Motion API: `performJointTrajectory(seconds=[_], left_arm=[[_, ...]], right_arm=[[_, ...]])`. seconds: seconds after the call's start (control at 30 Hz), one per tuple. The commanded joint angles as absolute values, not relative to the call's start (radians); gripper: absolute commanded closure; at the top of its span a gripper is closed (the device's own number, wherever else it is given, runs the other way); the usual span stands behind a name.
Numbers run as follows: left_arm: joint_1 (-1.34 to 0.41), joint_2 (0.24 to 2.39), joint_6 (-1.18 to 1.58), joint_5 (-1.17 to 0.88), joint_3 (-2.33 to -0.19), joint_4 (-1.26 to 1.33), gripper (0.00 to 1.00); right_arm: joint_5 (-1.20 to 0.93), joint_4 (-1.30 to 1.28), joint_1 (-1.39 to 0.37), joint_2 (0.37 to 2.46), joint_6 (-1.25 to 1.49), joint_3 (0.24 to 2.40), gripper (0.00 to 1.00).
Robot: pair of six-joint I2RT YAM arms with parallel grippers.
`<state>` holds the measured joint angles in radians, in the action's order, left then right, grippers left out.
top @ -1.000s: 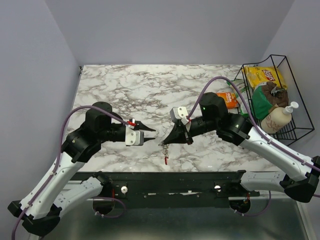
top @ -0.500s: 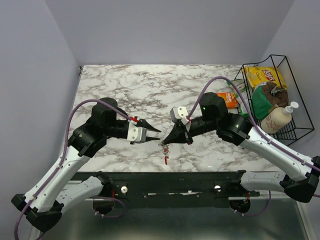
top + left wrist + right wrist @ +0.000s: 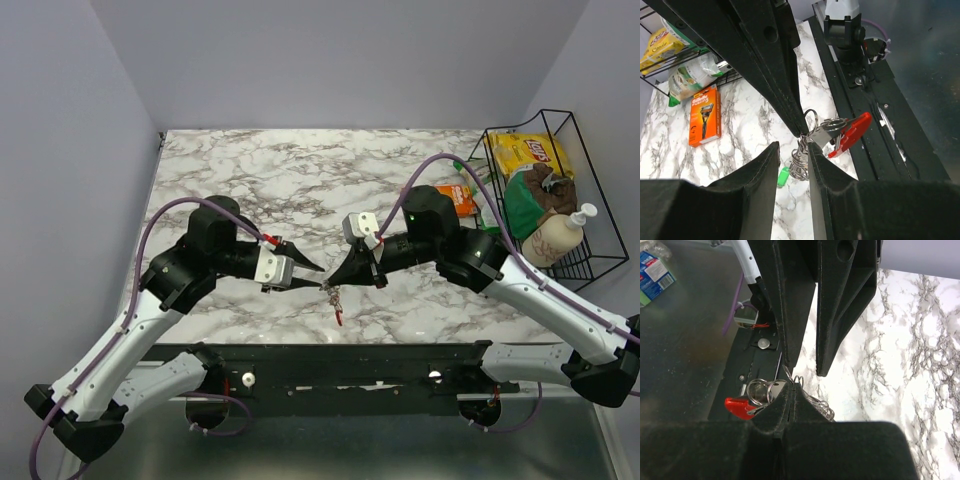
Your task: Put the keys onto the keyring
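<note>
My right gripper (image 3: 331, 284) is shut on the keyring (image 3: 814, 401), a bunch of thin metal loops, and holds it above the table's front part. A red key (image 3: 340, 318) hangs from the bunch and also shows in the left wrist view (image 3: 852, 132) and the right wrist view (image 3: 737, 407). My left gripper (image 3: 319, 277) is open, and its fingers (image 3: 815, 165) stand on either side of the ring bunch (image 3: 801, 162) just under the right gripper's tip. A green key (image 3: 783, 176) shows on the marble beyond the rings.
An orange razor packet (image 3: 456, 200) lies on the marble table (image 3: 260, 180) at the right. A black wire basket (image 3: 545, 195) with a chip bag, a green pouch and a pump bottle stands at the right edge. The black front rail (image 3: 330, 360) runs below the grippers.
My left gripper has moved right and forward until its open fingers reach the ring bunch. The hanging red key has shifted slightly right.
</note>
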<state>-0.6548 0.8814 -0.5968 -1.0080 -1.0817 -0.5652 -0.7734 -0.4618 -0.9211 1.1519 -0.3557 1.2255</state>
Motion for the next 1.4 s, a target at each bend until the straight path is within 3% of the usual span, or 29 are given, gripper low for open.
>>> performJointTrajectory(seconds=[0.0,0.47,0.67,0.77,0.87,0.93,0.97,1.0,1.1,1.23,1.37], left_arm=[[-0.667,0.885,-0.568,-1.048,-1.06,-0.548,0.62],[-0.683,0.926,-0.538,-1.057,-1.06,-0.52,0.71],[-0.687,0.934,-0.548,-1.051,-1.06,-0.523,0.84],[-0.689,0.945,-0.561,-1.048,-1.069,-0.538,1.0],[-0.692,0.95,-0.566,-1.032,-1.075,-0.546,1.0],[-0.695,0.948,-0.568,-0.999,-1.074,-0.545,1.0],[-0.693,0.94,-0.571,-0.982,-1.071,-0.543,1.0],[-0.693,0.936,-0.569,-0.957,-1.066,-0.54,1.0],[-0.695,0.908,-0.569,-0.913,-1.046,-0.517,1.0],[-0.693,0.877,-0.577,-0.848,-1.02,-0.494,1.0],[-0.693,0.865,-0.591,-0.792,-0.986,-0.494,1.0]], right_arm=[[-0.752,-0.417,-0.922,1.127,-0.342,1.216,0.99],[-0.741,-0.41,-0.92,1.117,-0.336,1.21,0.99],[-0.744,-0.407,-0.92,1.115,-0.336,1.207,0.99],[-0.745,-0.403,-0.92,1.111,-0.334,1.206,0.99],[-0.744,-0.397,-0.92,1.108,-0.331,1.203,0.99],[-0.712,-0.379,-0.92,1.1,-0.319,1.193,0.96],[-0.694,-0.371,-0.92,1.086,-0.315,1.187,0.87],[-0.655,-0.362,-0.922,1.075,-0.305,1.166,0.7],[-0.57,-0.302,-0.922,1.025,-0.287,1.111,0.43],[-0.47,-0.226,-0.922,0.968,-0.273,1.053,0.27],[-0.431,-0.204,-0.919,0.956,-0.272,1.029,0.23]])
